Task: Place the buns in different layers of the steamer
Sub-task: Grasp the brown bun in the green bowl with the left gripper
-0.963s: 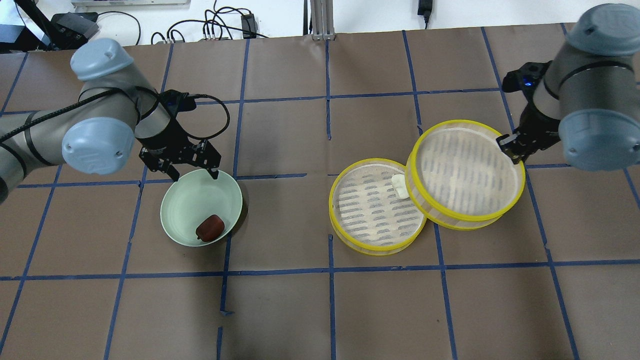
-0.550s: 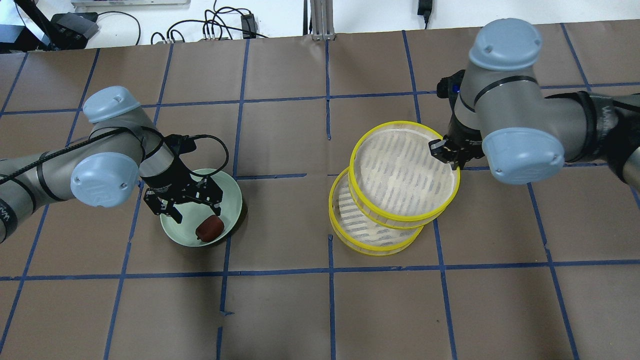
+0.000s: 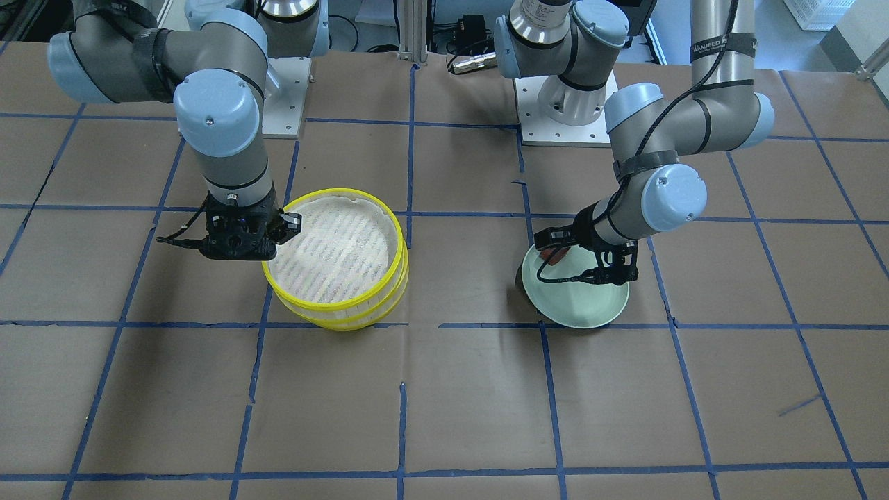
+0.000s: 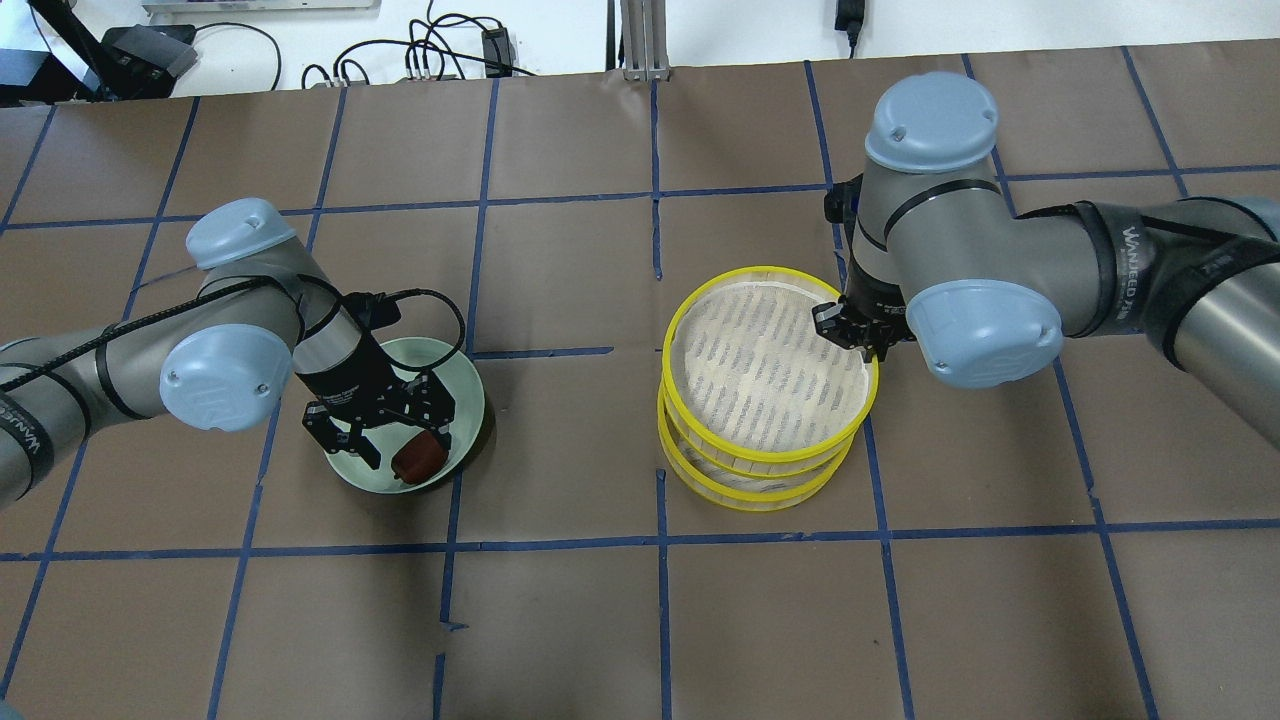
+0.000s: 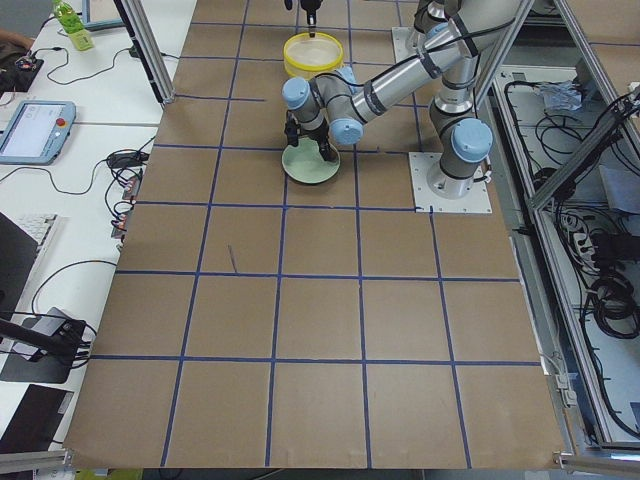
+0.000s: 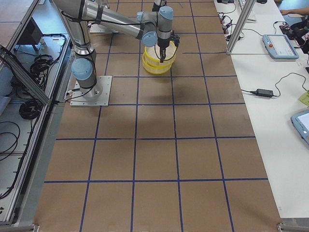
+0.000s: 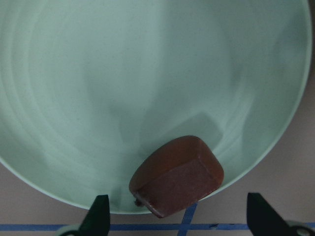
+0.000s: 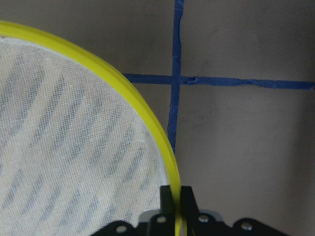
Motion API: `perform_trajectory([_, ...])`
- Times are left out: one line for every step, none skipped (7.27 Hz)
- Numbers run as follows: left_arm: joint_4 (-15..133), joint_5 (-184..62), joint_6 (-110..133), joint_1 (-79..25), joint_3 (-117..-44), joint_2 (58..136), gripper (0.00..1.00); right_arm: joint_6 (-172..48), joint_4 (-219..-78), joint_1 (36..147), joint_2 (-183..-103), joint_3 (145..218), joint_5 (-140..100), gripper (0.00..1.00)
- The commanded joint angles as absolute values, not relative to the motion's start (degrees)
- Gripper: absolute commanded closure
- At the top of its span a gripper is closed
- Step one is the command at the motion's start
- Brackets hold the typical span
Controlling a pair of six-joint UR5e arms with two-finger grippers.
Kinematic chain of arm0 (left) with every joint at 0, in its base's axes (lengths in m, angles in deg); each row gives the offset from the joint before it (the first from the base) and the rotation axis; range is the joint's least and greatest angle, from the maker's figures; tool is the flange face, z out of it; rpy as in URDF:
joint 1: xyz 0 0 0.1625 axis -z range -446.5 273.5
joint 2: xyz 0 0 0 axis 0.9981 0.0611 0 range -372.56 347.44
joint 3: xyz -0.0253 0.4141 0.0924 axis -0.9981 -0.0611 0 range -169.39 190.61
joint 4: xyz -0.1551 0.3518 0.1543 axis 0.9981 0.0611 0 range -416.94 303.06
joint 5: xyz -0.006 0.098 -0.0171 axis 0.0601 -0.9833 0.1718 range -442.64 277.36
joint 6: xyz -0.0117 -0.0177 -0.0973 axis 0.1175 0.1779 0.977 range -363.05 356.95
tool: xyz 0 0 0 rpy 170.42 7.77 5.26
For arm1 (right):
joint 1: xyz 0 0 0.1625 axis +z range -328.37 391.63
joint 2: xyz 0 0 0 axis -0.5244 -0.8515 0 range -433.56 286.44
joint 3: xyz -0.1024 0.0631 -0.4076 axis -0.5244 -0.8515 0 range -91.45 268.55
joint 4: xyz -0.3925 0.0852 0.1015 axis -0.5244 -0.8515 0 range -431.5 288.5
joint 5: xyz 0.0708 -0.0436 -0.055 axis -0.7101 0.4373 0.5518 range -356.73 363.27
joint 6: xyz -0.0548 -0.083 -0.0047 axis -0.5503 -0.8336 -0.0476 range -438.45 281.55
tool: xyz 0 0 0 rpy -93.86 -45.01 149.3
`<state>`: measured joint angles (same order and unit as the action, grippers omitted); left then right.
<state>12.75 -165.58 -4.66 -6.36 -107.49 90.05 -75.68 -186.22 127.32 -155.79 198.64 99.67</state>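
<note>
The right gripper (image 4: 850,335) holds the top tier (image 4: 765,370) by its far-right rim, over the bottom tier (image 4: 750,500). This grip at the edge leaves the liner bare for a bun to go in. The top tier sits slightly far of the bottom one, not quite in line. Whether it already rests on the bottom tier I cannot tell. In the wrist view the right jaws are nearly shut, one finger on each side of the thin yellow rim, pinching it.

The stack stands right of centre. No white bun shows in any view, and the top tier covers the bottom tier's floor.

On the left, the left gripper (image 4: 405,447) hangs low over the plate (image 4: 452,372), fingers pointing down. It looks placed to pick up the brown bun (image 7: 177,182), which lies against the plate's near edge. The left jaws are wide open and hold nothing. The fingertips straddle the bun with room on both sides and touch neither it nor the plate, as far as the wrist view shows. The bun probably goes into the top tier.
</note>
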Motion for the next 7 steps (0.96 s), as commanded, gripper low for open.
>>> perform_trajectory([11.0, -165.6, -4.55, -6.43, -107.43, 90.89, 0.5, -75.11, -186.2, 128.31, -155.3, 198.68, 100.99, 0.96])
perform_trajectory([11.0, -165.6, -4.55, -6.43, -107.43, 90.89, 0.72, -75.11, -186.2, 128.31, -155.3, 198.77, 101.0, 0.96])
perform_trajectory([10.91, -165.6, -4.72, -6.43, -107.43, 90.89, 0.85, -75.11, -186.11, 128.48, -155.3, 198.77, 101.09, 0.96])
perform_trajectory([10.82, -165.69, -4.81, -6.43, -107.43, 90.89, 0.98, -75.11, -186.03, 129.0, -155.3, 198.77, 101.7, 0.96])
perform_trajectory([8.99, -165.61, -4.72, -6.34, -107.51, 90.8, 1.0, -75.11, -185.94, 129.27, -155.21, 198.85, 102.4, 0.95])
perform_trajectory([8.02, -165.69, -4.37, -5.65, -107.34, 90.28, 1.0, -75.11, -184.98, 129.36, -155.3, 198.77, 102.5, 0.95])
perform_trajectory([7.66, -166.21, -4.11, -4.6, -106.03, 88.71, 1.0, -75.11, -184.8, 129.36, -155.3, 198.85, 102.5, 0.94])
